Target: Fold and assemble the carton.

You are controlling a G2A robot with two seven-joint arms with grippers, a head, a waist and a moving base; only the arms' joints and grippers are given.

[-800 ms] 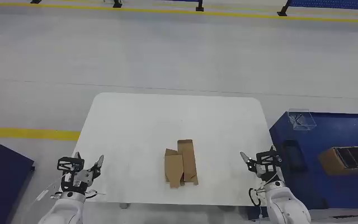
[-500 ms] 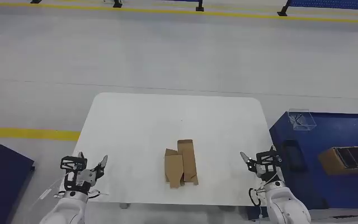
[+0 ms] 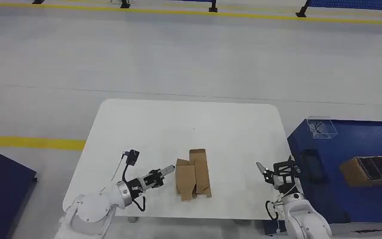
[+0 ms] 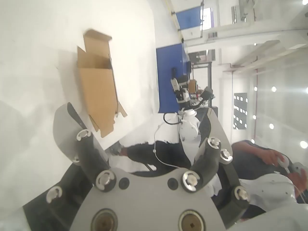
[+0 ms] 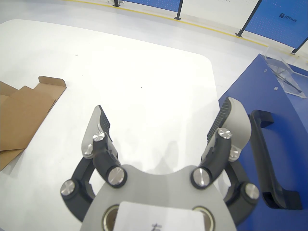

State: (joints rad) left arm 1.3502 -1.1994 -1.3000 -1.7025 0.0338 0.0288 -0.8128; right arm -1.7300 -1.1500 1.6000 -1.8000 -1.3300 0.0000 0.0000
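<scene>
Carton (image 3: 193, 174) lay flattened at the front middle of the surface (image 3: 179, 122). Judged light, thin and easily creased; best taken by a free edge. Left gripper (image 3: 168, 170) stood wide just beside it; right gripper (image 3: 276, 172) wide, well apart. Right wrist view showed a rounded tuck flap (image 5: 51, 81); top view gave the whole outline.

l gripper (image 4: 140, 108), r gripper (image 5: 163, 104): jaws apart
</scene>
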